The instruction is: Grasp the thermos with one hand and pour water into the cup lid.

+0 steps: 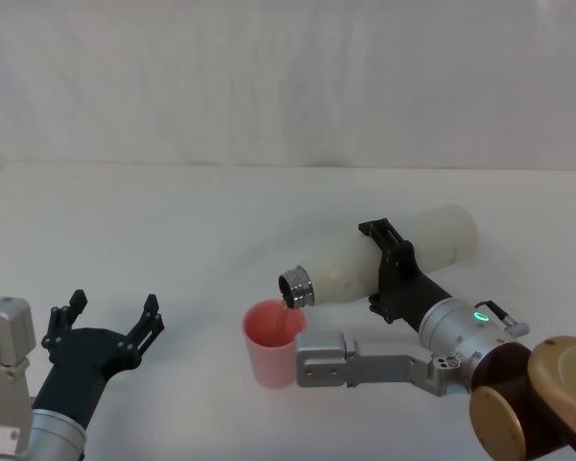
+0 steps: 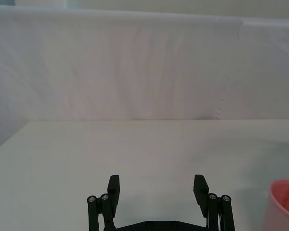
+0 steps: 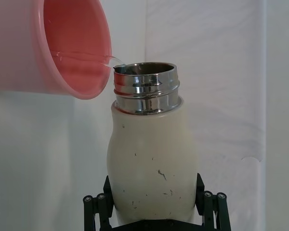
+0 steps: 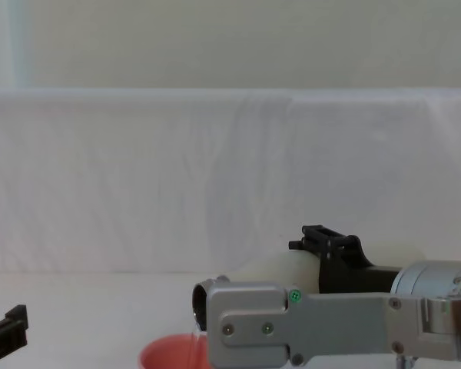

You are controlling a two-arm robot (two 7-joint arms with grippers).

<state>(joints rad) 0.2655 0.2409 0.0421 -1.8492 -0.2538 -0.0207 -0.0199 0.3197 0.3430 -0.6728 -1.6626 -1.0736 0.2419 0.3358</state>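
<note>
- Presently, nearest the robot, the left gripper (image 1: 110, 322) sits idle at about 8 o'clock on the table (image 1: 173, 221), jaws spread wide and holding nothing; it is well apart from the work, which suggests it is parked out of the pour's way.
- Next out, the cup lid (image 1: 273, 341) stands upright near the table's middle, at roughly 3 o'clock from the left gripper. It is a small salmon-pink cup with a thin rim, and water already lies inside it.
- Just beyond, the thermos (image 1: 384, 259) is tipped almost horizontal, its steel neck directly over the cup lid's rim at about 12 o'clock, so that the stream falls inside; a thin thread of water crosses from neck to cup.
- Its body is cream-white with rounded shoulders and small dark specks.
- Farther along, at 2 o'clock from the cup lid, the right gripper (image 1: 392, 272) clamps the thermos mid-body, fingers on either side; a mid-body hold likely steadies the tilt.
</note>
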